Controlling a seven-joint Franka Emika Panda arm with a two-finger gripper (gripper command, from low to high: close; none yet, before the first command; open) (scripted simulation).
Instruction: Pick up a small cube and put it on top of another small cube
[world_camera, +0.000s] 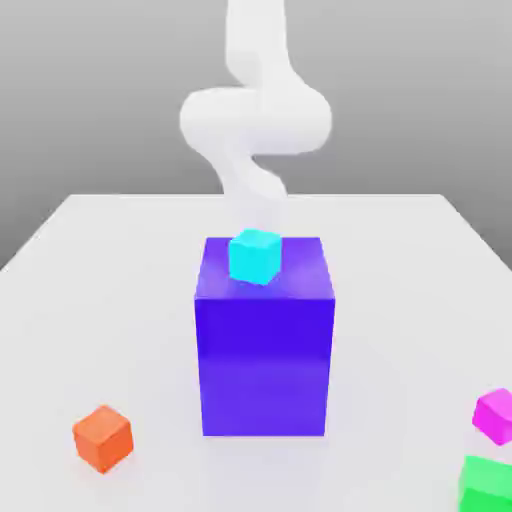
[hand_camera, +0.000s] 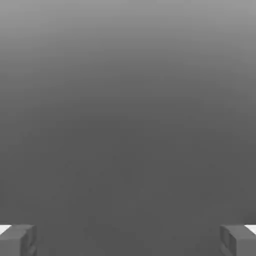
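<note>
Table: white surface, seen from the exterior view, with grey backdrop behind.
Block: tall blue block is set upright near the table's middle, far bigger than the cubes.
Cyan cube: small cyan cube is seen on the block's top, near its middle, slightly turned; nothing is stacked on it.
Orange cube: orange cube is placed on the table at the exterior view's left, in front of the block and well apart from it.
Magenta cube: magenta cube is cut by the frame edge at the exterior view's right, on the table.
Green cube: green cube is seen just in front of the magenta one, near it, also cut by the frame; contact between them cannot be told.
Arm: white arm is seen behind the block, blurred, raised above the table.
Gripper: gripper is spread wide in the hand view, one fingertip at each side, nothing held between them; plain grey is faced.
</note>
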